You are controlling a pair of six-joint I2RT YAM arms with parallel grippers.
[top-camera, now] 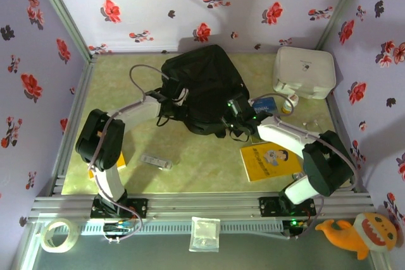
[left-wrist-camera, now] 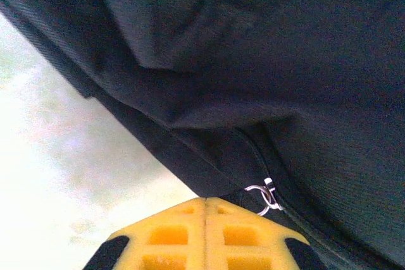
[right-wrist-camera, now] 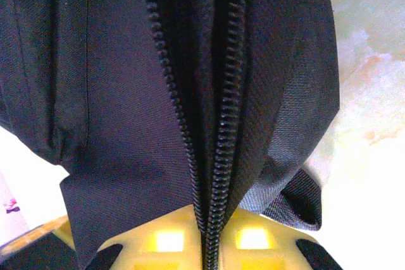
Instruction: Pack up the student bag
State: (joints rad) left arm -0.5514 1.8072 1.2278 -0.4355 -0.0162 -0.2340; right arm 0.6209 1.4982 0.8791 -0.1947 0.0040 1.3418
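Right gripper (right-wrist-camera: 205, 222) nipped narrow on the zip (right-wrist-camera: 223, 150) of the bag (top-camera: 202, 80), which lies on the table (top-camera: 202, 156) toward its far edge. Left gripper (left-wrist-camera: 205, 210) closed tight at the bag's left side; pinch unconfirmed. Judged soft, limp, light: hold by the zip edge.

Left arm (top-camera: 136, 113) and right arm (top-camera: 278, 132) angle inward, jaws closed.
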